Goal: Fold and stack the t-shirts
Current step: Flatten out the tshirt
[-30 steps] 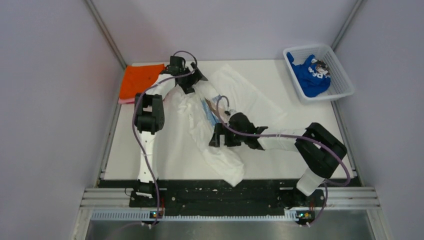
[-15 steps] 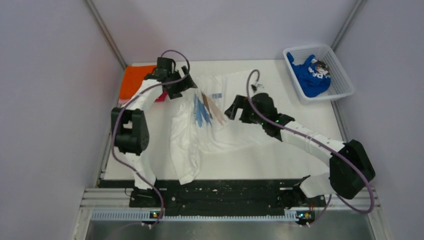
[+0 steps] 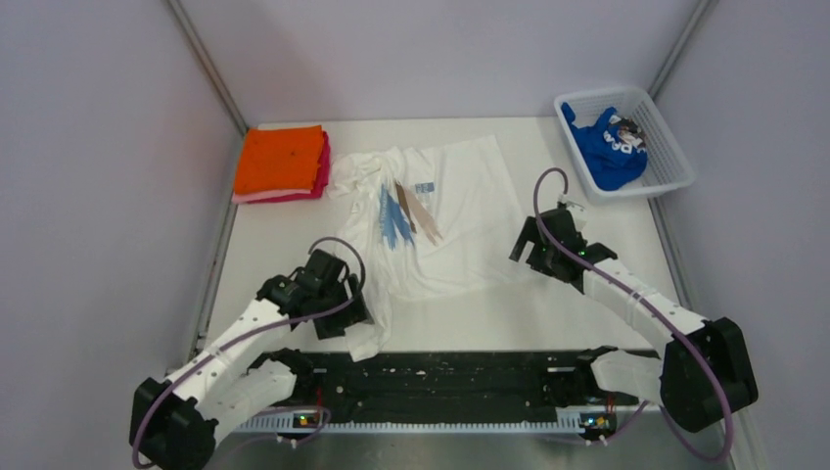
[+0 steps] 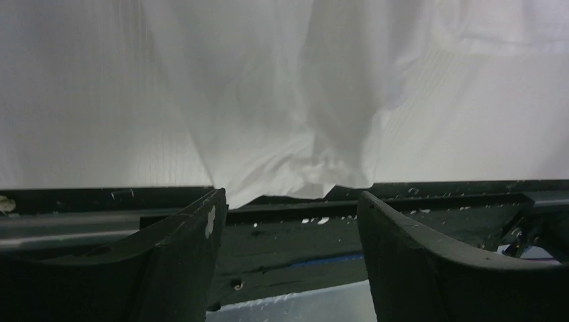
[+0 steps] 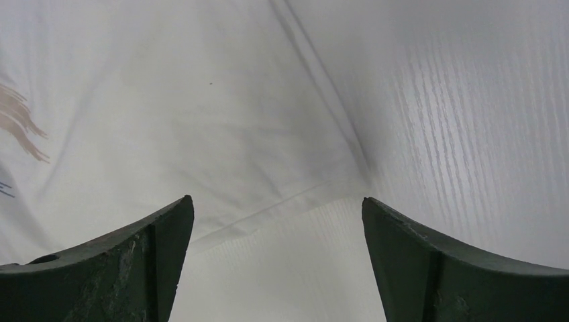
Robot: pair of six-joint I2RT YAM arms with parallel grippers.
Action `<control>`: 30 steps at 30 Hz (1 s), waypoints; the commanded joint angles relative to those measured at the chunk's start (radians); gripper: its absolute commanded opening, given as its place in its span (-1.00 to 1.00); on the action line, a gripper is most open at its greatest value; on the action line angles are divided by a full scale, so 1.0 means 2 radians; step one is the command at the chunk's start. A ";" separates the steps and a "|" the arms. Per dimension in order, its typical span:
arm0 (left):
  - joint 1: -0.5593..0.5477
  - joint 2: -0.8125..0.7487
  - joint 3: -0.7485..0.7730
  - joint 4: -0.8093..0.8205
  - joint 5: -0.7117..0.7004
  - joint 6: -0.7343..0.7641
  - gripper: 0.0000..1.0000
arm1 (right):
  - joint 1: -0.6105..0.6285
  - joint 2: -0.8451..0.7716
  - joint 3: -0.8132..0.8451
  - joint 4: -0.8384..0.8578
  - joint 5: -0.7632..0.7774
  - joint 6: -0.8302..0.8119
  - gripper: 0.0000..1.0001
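At the middle of the worktop the white t-shirt lies print-up, spread but rumpled, with one corner trailing to the near edge. The orange tee sits folded on the pink tee at the far left, and the blue tee waits in the basket. The left gripper hovers at the trailing corner and the right gripper at the shirt's right hem corner, both with fingers apart and empty. The step looks like flattening before the fold. It would go best with each corner pinched low at the hem and both drawn outward together, evenly, so the creases pull out and the print stays centred.
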 commanded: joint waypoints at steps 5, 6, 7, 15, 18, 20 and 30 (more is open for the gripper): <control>-0.034 -0.077 -0.080 -0.020 0.058 -0.078 0.42 | -0.003 0.007 0.007 -0.023 0.038 0.004 0.84; -0.038 -0.071 -0.090 -0.020 0.058 -0.080 0.36 | -0.004 0.009 0.007 -0.023 0.042 0.005 0.83; -0.041 -0.060 -0.097 -0.020 0.057 -0.080 0.30 | -0.004 0.012 0.007 -0.023 0.045 0.007 0.83; -0.063 -0.003 -0.091 0.000 0.005 -0.089 0.08 | -0.008 0.016 -0.011 -0.001 0.036 0.016 0.76; -0.064 0.020 -0.093 0.033 -0.002 -0.097 -0.01 | -0.009 0.015 -0.019 0.012 0.026 0.020 0.72; -0.065 0.037 -0.099 0.071 0.001 -0.104 -0.16 | -0.009 0.018 -0.024 0.020 0.019 0.020 0.69; -0.066 -0.014 -0.038 0.022 -0.087 -0.095 -1.00 | -0.012 0.071 -0.031 0.030 0.044 0.029 0.43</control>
